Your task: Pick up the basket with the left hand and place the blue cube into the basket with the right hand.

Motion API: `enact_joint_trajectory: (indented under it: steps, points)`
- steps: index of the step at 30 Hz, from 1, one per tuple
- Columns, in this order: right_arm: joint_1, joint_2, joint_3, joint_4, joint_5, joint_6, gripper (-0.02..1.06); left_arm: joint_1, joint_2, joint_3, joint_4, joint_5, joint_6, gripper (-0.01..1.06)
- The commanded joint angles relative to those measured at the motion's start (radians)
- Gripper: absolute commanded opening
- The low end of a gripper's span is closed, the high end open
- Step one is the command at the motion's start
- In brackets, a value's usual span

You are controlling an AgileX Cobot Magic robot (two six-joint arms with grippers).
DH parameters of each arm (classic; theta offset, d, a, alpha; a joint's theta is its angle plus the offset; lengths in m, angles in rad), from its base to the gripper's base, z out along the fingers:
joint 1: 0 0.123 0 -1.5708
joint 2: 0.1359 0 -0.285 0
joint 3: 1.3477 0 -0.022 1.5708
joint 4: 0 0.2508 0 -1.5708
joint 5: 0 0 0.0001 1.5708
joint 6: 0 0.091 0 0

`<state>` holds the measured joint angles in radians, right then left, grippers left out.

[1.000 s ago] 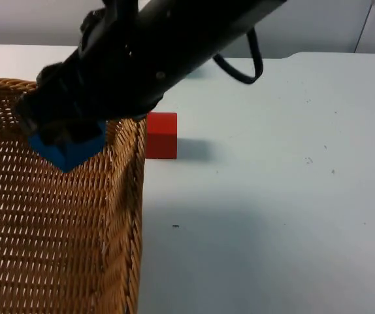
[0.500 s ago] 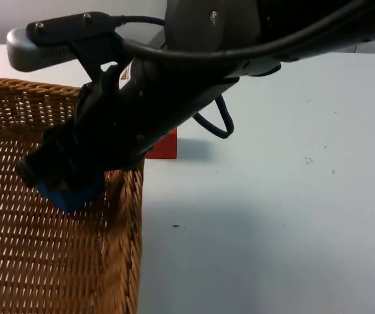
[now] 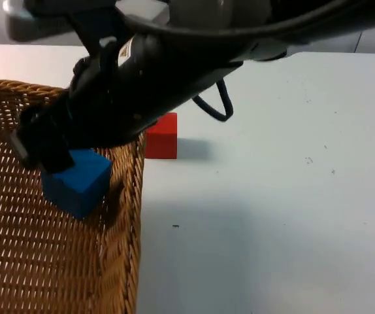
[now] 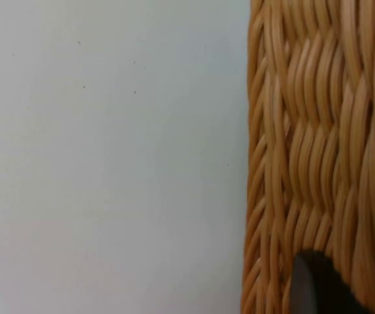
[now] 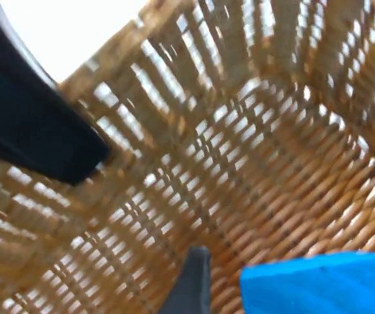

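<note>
Blue cube (image 3: 76, 183) in basket (image 3: 57, 261) — right gripper (image 3: 40, 150) above (no legible writing).

Blue cube (image 3: 78, 183) in basket (image 3: 125, 261); red cube (image 3: 162, 136) beside rim.

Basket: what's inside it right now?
Inside the basket the blue cube lies beside the right gripper. The arm covers the basket's far part, hiding what's there.
</note>
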<state>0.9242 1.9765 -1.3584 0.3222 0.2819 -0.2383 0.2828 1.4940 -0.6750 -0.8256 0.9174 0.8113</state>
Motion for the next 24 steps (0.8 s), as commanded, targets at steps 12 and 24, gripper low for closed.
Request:
enact_joint_trajectory:
  steps: [12, 24]
  points:
    - [0.004, -0.395, 0.024, -0.203, 0.028, -0.005, 0.75, 0.001, -0.005, 0.002, -0.03, 0.012, 0.001, 0.0]
    - [0.004, -0.914, 0.51, -0.221, -0.164, -0.005, 0.75, 0.001, -0.003, -0.005, -0.002, -0.104, 0.001, 0.0]
